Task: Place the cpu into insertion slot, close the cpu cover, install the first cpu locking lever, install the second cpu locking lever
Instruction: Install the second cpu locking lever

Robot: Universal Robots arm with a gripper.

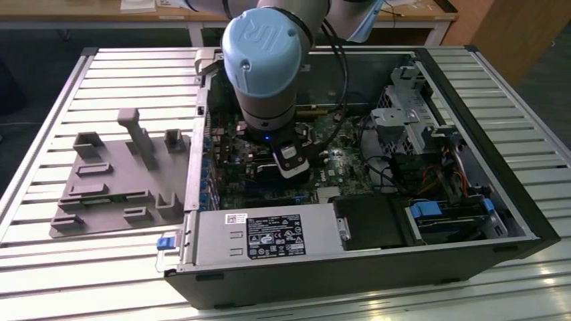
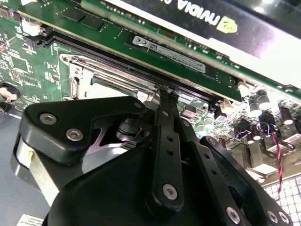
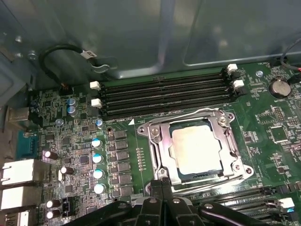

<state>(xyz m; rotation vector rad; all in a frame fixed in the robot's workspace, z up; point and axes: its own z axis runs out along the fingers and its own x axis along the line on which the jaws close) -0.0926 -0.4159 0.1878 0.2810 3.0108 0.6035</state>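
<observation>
The cpu (image 3: 196,150) sits in the insertion slot (image 3: 175,133) on the green board (image 3: 263,141), with the cpu cover (image 3: 157,141) shut around it. The gripper (image 3: 162,181), fingers pressed together and holding nothing, hangs just beside the cover's edge.

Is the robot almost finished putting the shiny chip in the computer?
Partly. The chip already sits in its socket, and the metal cover lies down around it. The gripper is right at the socket's edge. I can't tell whether the locking levers are latched.
</observation>
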